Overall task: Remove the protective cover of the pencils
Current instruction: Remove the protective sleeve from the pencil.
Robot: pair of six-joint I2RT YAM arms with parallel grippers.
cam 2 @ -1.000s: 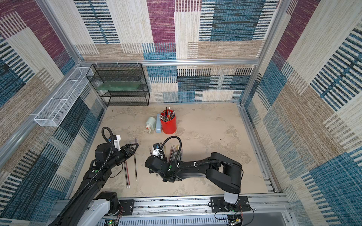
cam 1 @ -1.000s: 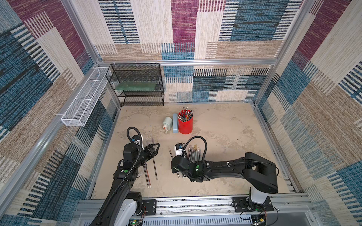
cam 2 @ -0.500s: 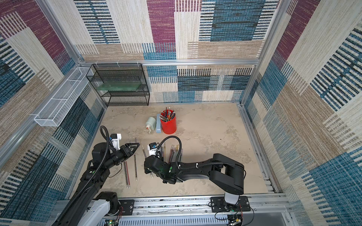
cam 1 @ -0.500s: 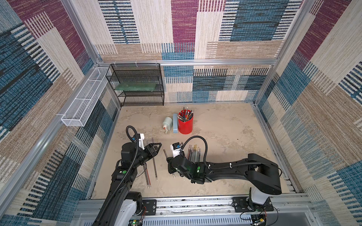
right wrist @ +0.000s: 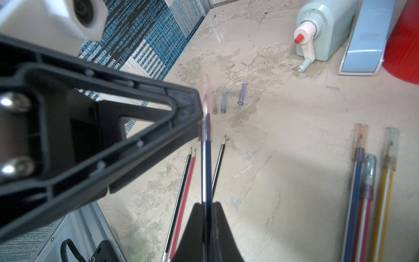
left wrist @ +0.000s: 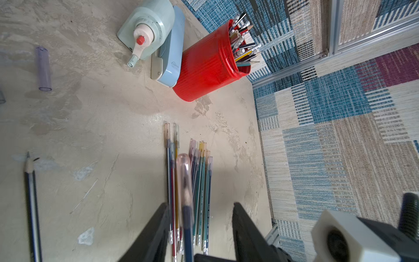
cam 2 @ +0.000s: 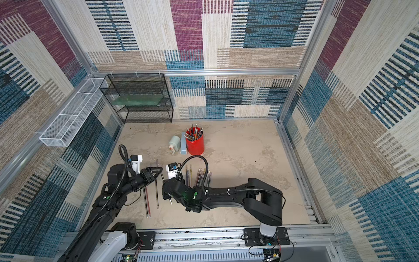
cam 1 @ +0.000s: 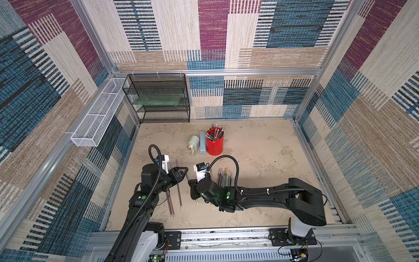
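The right fingers (right wrist: 198, 229) are clenched on a dark blue pencil (right wrist: 206, 172), held clear of the bench (cam 1: 260, 158) between the two arms. The left fingers (cam 1: 184, 171) stand released, one on each side of the pencil's pink see-through cover (left wrist: 184, 177). In the right wrist view one of them lies against the cover's side; whether the other touches it cannot be told. The cover is seated over the pencil's point.

Writing:
- A small logo is printed on the blue desk device (left wrist: 172, 45). It is too small to read.
- Dark print runs along the barrels of the capped pencils (left wrist: 201, 181), which lie in a row on the bench beside the right arm. It cannot be read either.
- The dial marks on the pale green sharpener (left wrist: 147, 25) are illegible.

Hidden or unclear:
- The held pencil is blurred in the left wrist view and hides part of the row.
- Its middle is covered by the right fingers.
- In both top views the cover is hard to make out.
- The red cup (cam 1: 214, 145) is cut off at the edge of the right wrist view.
- Three bare pencils (right wrist: 184, 192) lie near the left arm, partly under it in both top views.
- Three loose covers (right wrist: 224, 102) lie just beyond their points
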